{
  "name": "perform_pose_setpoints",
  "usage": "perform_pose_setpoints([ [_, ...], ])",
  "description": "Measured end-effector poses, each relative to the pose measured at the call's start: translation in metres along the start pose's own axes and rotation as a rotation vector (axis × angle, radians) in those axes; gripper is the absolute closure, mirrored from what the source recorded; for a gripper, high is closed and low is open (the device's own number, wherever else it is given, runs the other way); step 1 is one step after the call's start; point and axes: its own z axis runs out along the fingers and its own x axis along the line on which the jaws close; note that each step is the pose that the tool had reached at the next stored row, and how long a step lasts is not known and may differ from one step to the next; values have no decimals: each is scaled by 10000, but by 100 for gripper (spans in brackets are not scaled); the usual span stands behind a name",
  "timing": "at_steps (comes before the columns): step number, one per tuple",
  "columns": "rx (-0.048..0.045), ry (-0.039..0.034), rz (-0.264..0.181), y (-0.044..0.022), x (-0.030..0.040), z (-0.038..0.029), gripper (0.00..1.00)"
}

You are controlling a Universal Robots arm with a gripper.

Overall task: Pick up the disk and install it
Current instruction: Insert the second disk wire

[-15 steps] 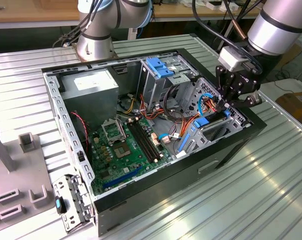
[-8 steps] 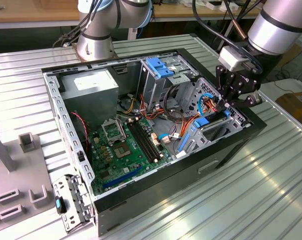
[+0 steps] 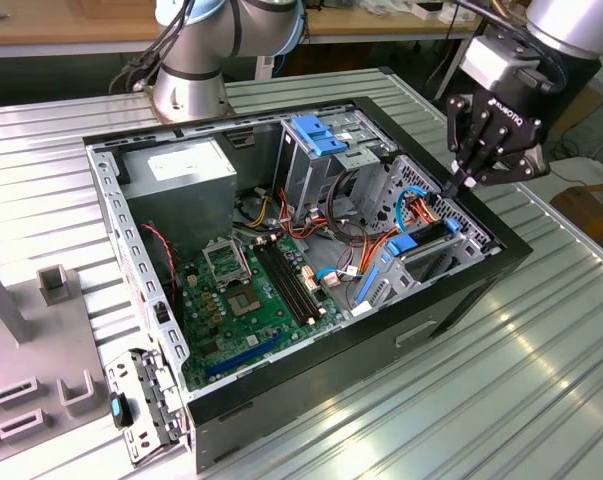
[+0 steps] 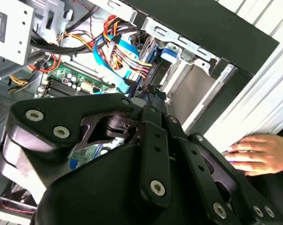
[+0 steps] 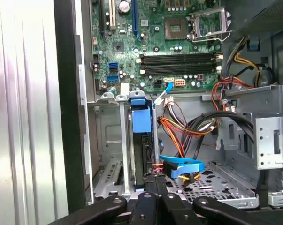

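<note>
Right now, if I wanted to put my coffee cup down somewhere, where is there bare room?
The ribbed metal table is bare in front of the open computer case. Inside the case it is crowded: the motherboard, the orange and blue cables, the drive cage. The gripper hangs over the cables, and a hand rests outside the case.

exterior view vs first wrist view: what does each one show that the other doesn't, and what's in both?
Exterior view alone: the arm's base, the grey power-supply box, the small metal bracket beside the case, and the gripper above the drive bays at the exterior view's right.
First wrist view alone: the disk standing edge-on in its bay, blue rail on top.
Both: the motherboard, its memory slots and the orange cable bundle.
</note>
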Motion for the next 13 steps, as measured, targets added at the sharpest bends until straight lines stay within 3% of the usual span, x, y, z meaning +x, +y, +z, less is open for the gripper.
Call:
perform_pose_setpoints([
  [1, -84, 8, 3, 2, -19, 0, 89],
  [2, -111, 6, 6, 5, -32, 5, 89],
  [6, -112, 12, 4, 10, -149, 24, 89],
  [8, -112, 15, 3, 13, -205, 60, 76],
  [10, -111, 20, 4, 15, -251, 91, 76],
  [12, -95, 315, 7, 16, -261, 106, 76],
  [13, -90, 386, 8, 15, -261, 106, 76],
])
